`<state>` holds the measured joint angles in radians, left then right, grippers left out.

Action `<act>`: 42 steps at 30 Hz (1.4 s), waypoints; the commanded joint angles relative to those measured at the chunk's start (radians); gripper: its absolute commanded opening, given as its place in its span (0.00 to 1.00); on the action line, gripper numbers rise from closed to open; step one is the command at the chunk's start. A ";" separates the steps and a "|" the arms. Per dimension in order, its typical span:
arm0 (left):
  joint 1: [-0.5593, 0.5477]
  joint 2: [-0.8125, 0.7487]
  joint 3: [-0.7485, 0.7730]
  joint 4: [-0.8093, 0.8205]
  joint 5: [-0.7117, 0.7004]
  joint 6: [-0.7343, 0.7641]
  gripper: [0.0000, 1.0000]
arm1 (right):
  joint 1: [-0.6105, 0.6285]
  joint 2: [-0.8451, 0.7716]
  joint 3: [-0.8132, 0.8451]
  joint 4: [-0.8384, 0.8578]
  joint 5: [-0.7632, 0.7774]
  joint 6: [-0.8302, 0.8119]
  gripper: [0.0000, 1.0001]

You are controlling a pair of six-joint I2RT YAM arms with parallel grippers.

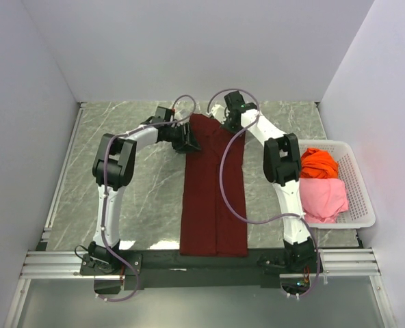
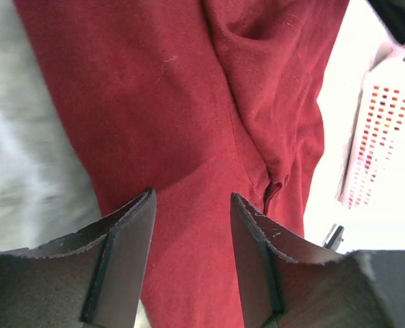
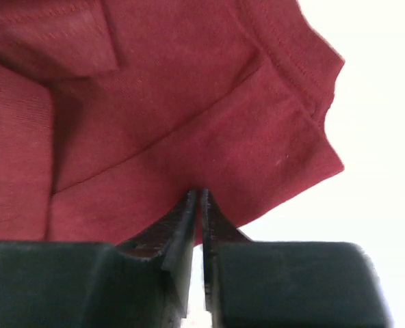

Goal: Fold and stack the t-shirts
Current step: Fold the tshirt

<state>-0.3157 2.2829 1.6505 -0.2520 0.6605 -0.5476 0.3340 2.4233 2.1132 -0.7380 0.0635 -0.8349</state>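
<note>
Maroon t-shirt (image 1: 213,205) lies on the desk (image 1: 141,198) as a long narrow strip, folded lengthwise. It starts at the near edge, between the two arm bases, and runs straight toward the far side. A fold line goes along its middle.

To the right of the strip, past the right arm, a white basket (image 1: 361,195) with holes stands on the desk. Inside it the pink t-shirt (image 1: 322,197) is on the nearer side and the orange t-shirt (image 1: 319,162) is crumpled behind it, touching it. Both are apart from the maroon one.

At the far part of the strip both arms reach in. The left tool (image 1: 189,142) is at the left edge of the cloth. In its wrist view the two fingers stand apart, open, with red cloth seen between them, and nothing is gripped. I cannot tell if the tips touch the cloth.

The right tool (image 1: 228,123) is at the far right corner of the strip. In its wrist view the fingers are pressed together with the maroon cloth just beyond their tips, so it is closed and gripping nothing. The cloth near them makes several folds.
</note>
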 commanded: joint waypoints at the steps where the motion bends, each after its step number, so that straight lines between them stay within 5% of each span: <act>1: 0.056 0.027 0.020 -0.038 -0.113 0.009 0.54 | 0.010 0.016 0.059 0.126 0.064 0.023 0.17; 5: 0.092 0.017 0.008 -0.030 -0.113 0.015 0.54 | 0.007 -0.007 0.099 0.216 0.039 0.066 0.32; 11: 0.127 0.024 0.055 -0.032 -0.064 0.081 0.57 | 0.003 -0.003 0.195 0.226 0.019 0.121 0.33; 15: 0.130 -0.002 0.109 -0.041 0.017 0.169 0.65 | -0.007 -0.114 0.133 0.165 -0.098 0.158 0.43; 20: 0.130 -0.222 0.011 -0.004 0.068 0.360 0.76 | -0.046 -0.343 0.021 0.072 -0.319 0.229 0.62; 25: 0.130 -0.599 -0.249 0.016 0.088 0.644 1.00 | -0.075 -0.619 -0.260 0.121 -0.517 0.235 0.68; 27: 0.132 -0.709 -0.364 0.002 0.108 0.794 0.99 | -0.069 -0.760 -0.416 0.167 -0.579 0.229 0.86; 32: 0.129 -0.982 -0.515 0.032 0.185 0.879 0.99 | 0.005 -1.004 -0.654 0.215 -0.610 0.079 0.89; 33: 0.129 -1.003 -0.543 -0.001 0.236 0.896 0.99 | 0.026 -1.023 -0.686 0.081 -0.667 -0.044 0.89; 38: 0.049 -1.074 -0.642 -0.599 0.381 1.590 0.99 | 0.074 -1.159 -0.966 -0.098 -0.752 -0.228 0.89; 42: -0.064 -1.302 -0.914 -0.572 0.265 1.746 0.99 | 0.158 -1.286 -1.226 -0.055 -0.725 -0.351 0.85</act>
<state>-0.3107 1.1389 0.8810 -0.6586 0.9417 0.9089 0.4347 1.2343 1.0187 -0.7353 -0.6323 -1.0348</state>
